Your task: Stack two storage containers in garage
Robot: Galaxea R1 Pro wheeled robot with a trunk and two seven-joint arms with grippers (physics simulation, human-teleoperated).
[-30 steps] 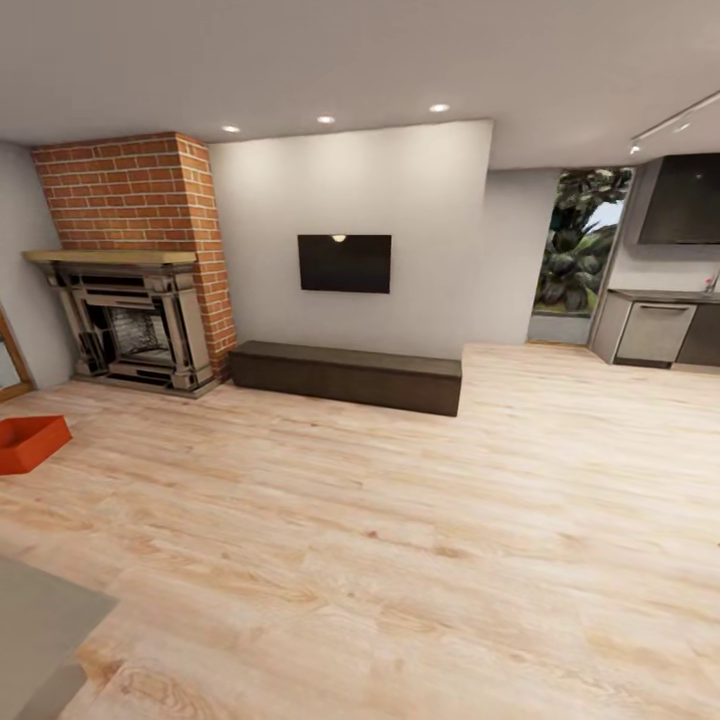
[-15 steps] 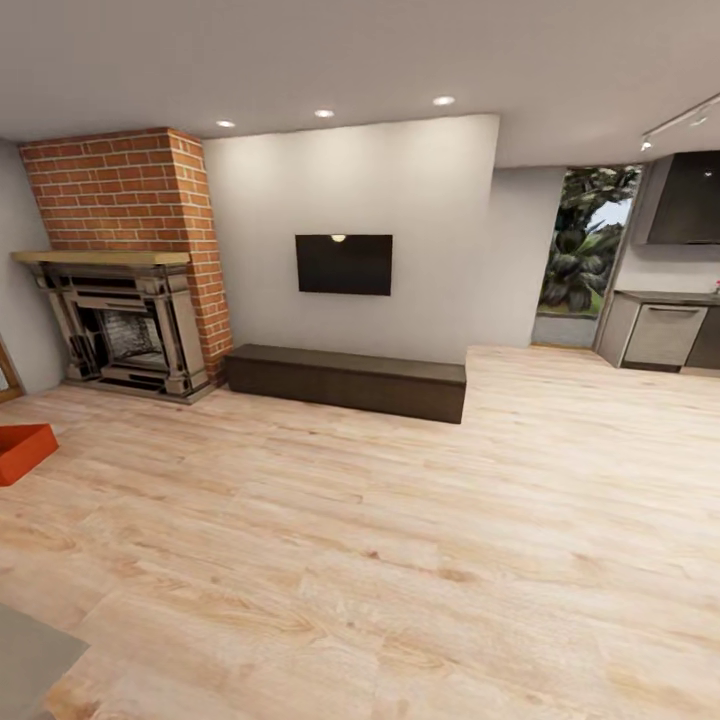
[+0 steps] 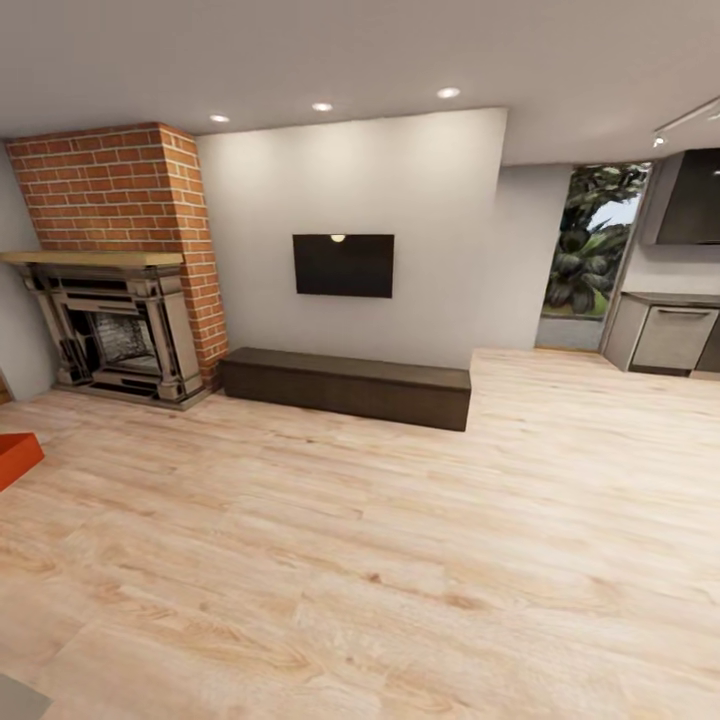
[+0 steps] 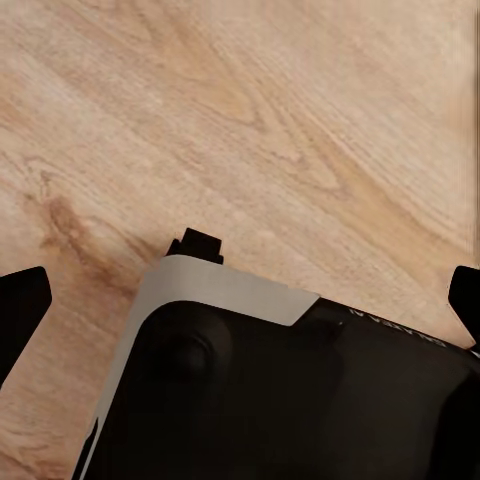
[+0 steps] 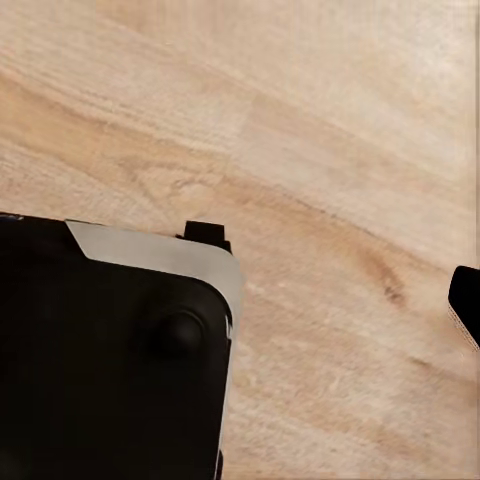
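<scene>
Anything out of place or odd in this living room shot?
Only an orange-red rectangular storage bin, sitting loose on the light wood-plank floor at the head view's left edge, cut off by the frame. Nothing looks spilled or damaged.

Light wood-plank floor (image 3: 400, 560) — rough red brick chimney (image 3: 120, 190).

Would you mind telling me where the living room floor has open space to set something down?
The wood-plank floor is bare across the middle, from the dark low bench toward the camera and right toward the kitchen cabinets. It is tighter at the left, where an orange-red container sits at the picture's edge near the brick fireplace.
</scene>
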